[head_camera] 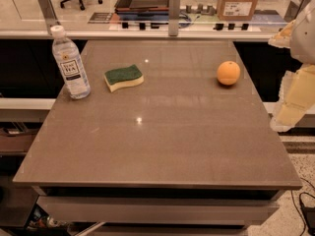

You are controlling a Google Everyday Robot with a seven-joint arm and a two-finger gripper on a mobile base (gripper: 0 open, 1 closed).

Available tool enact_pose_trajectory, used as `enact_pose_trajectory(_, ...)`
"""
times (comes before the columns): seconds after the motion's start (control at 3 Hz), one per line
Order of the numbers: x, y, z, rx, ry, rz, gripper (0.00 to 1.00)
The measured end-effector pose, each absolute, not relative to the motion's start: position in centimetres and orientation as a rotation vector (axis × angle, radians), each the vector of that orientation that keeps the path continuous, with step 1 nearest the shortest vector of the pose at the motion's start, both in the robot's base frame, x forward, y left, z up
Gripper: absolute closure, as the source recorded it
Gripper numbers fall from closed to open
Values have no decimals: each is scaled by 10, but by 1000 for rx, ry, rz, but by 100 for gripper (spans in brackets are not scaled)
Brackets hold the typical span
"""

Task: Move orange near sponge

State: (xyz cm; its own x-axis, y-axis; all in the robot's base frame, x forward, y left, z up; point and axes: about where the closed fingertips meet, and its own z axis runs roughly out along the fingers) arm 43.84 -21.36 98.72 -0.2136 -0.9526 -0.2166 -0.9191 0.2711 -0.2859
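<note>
Three items on the brown table (157,146). We see the gripper (294,101) off the table's right edge; it is fully open and holds nothing. Water bottle (71,65) back left, sponge (123,77) near it, orange (228,73) back right, well apart from the sponge.

You have a single view, set high above the near edge of the table (157,146) and tilted down, facing across it toward the far ledge (123,34). It stands back enough to take in the whole tabletop. The gripper (294,100) hangs at your right edge, beside the table
</note>
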Motion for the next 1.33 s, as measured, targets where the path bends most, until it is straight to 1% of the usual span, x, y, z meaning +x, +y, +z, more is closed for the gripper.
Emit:
enact_pose_trajectory(0.67, 446, -219, 987, -1669, 2169, -123, 0)
enact_pose_trajectory(1.0, 472, -232, 983, -1581, 2150, -86, 0)
enact_pose_trajectory(1.33, 513, -251, 968, -1426, 2154, -10, 0)
